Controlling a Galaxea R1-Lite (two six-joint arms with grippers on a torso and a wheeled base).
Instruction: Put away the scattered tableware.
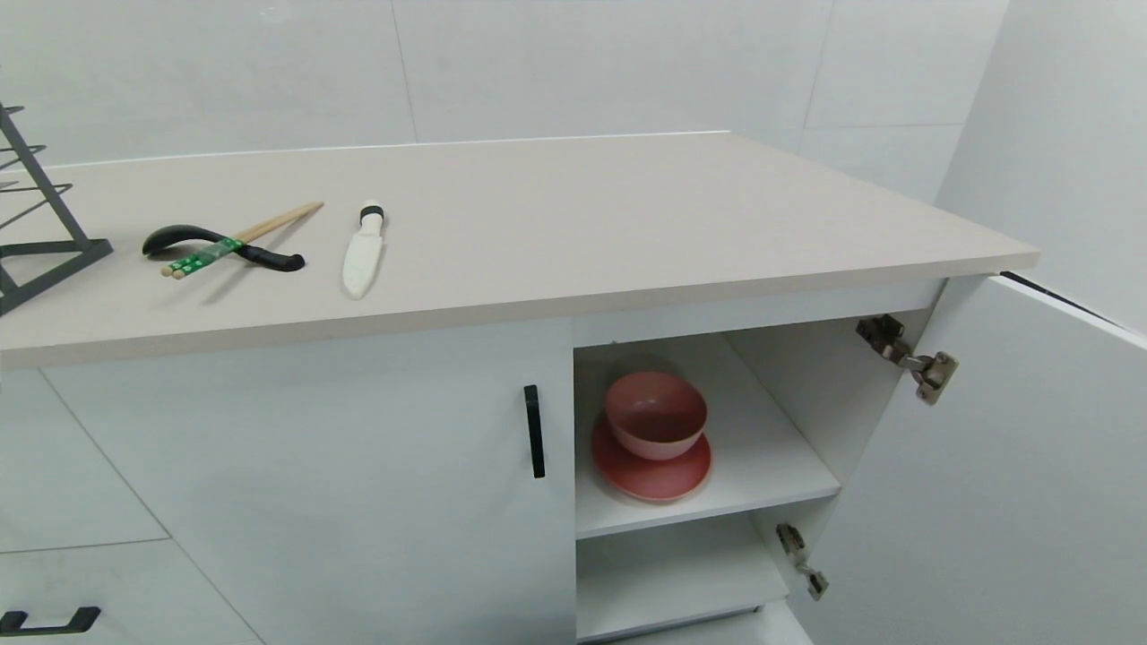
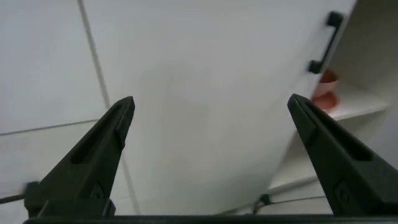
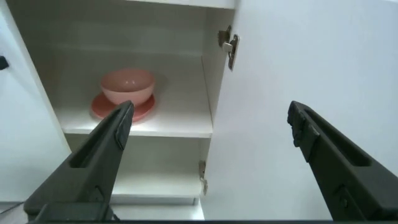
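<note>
On the beige countertop (image 1: 556,215) lie a black ladle (image 1: 215,246), a pair of wooden chopsticks (image 1: 242,237) crossing it, and a cream sheathed knife (image 1: 363,251). Inside the open cabinet, a pink bowl (image 1: 656,415) sits on a red plate (image 1: 652,470) on the upper shelf; the bowl (image 3: 127,86) and plate (image 3: 121,109) also appear in the right wrist view, and a bit of them (image 2: 324,90) in the left wrist view. My left gripper (image 2: 211,109) is open, facing the closed cabinet door. My right gripper (image 3: 208,115) is open in front of the open cabinet, holding nothing.
A dark wire rack (image 1: 36,215) stands at the countertop's left end. The right cabinet door (image 1: 1004,466) is swung open with hinges (image 1: 905,358) exposed. The left door (image 1: 314,466) with a black handle (image 1: 534,431) is closed. A lower shelf (image 1: 663,573) lies beneath.
</note>
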